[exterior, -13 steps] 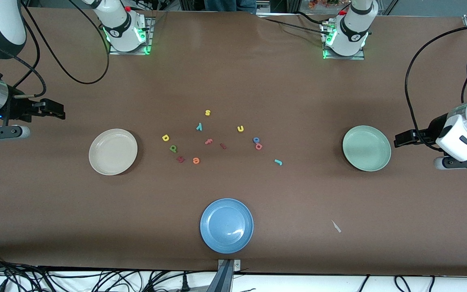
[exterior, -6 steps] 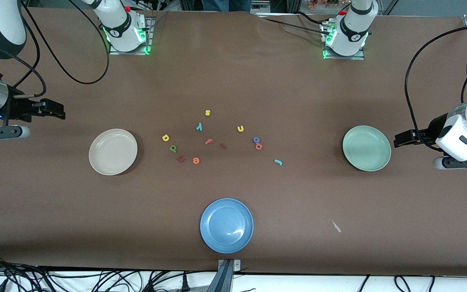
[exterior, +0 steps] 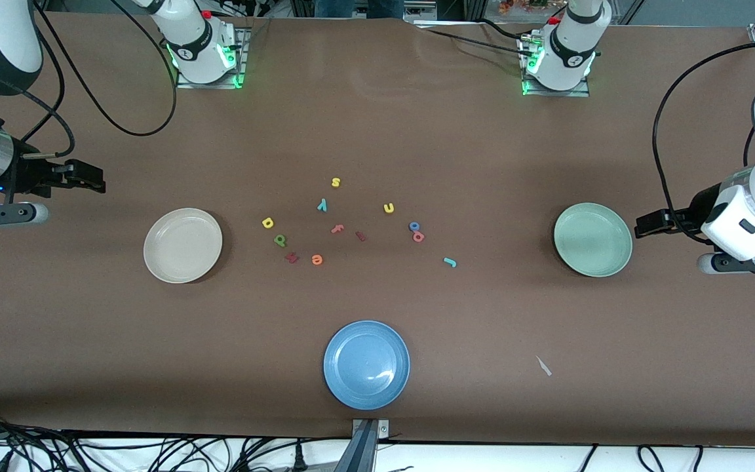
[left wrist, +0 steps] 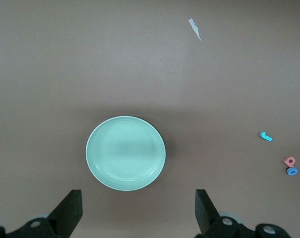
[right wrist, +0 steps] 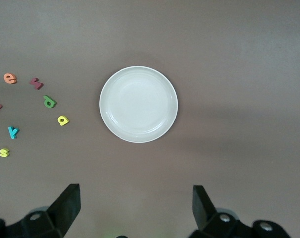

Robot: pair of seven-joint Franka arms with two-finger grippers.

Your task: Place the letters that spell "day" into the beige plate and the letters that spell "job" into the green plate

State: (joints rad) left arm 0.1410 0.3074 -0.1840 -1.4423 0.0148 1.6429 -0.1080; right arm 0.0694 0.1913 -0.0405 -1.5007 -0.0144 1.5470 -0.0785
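Front view: nothing is picked yet; left gripper [left wrist: 135, 210] and right gripper [right wrist: 135, 207] hang wide open, so one must reach for a letter like the teal "y" [exterior: 322, 205].

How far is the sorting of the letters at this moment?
Nothing is sorted yet: the beige plate and the green plate hold no letters. Nothing is in hand: the right gripper and the left gripper hang open, the left over the table beside the green plate. All the letters, such as the teal "y" and teal "j", lie on the table.

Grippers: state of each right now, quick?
Left gripper: open, holding nothing, above the table by the green plate.
Right gripper: open, holding nothing, above the table by the beige plate.
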